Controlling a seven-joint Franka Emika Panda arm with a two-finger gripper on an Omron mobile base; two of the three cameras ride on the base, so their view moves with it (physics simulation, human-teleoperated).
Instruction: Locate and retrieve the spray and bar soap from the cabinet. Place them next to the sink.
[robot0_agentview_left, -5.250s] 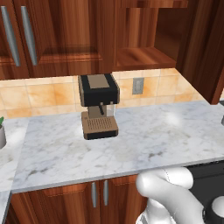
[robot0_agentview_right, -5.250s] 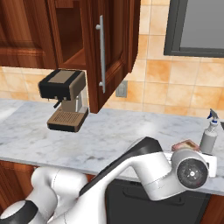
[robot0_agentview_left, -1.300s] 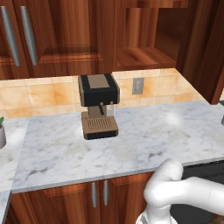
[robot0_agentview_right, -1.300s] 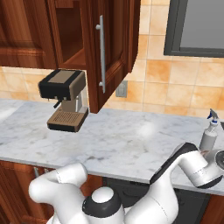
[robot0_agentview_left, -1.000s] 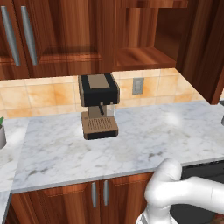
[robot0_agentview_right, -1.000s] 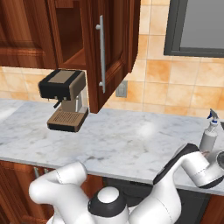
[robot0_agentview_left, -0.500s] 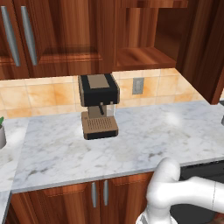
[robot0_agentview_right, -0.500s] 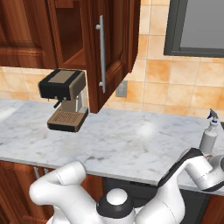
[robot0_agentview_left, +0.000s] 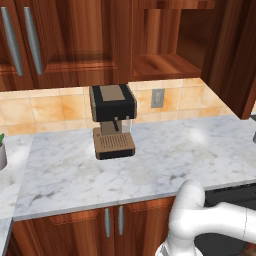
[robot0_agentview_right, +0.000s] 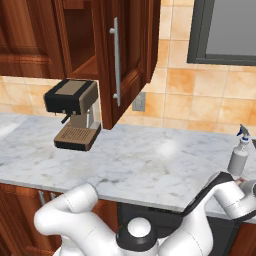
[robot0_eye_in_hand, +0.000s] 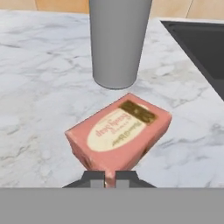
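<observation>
since the earlier frames, the arm has swung further right and low across the counter front, carrying the hand toward the sink end. note that the gripper (robot0_eye_in_hand: 110, 176) has its fingertips pressed together at the near edge of the bar soap (robot0_eye_in_hand: 119, 136); they appear to pinch it, though the contact itself is hard to confirm. the bar soap sits on the marble counter (robot0_eye_in_hand: 39, 92), just in front of the spray (robot0_eye_in_hand: 119, 41), with the dark sink (robot0_eye_in_hand: 201, 41) close on the right. in the right base view the spray (robot0_agentview_right: 238, 156) stands upright at the counter's right end. the cabinet (robot0_agentview_left: 165, 55) hangs open with a bare shelf. judge both items as delivered; releasing the soap and withdrawing would complete the task.
</observation>
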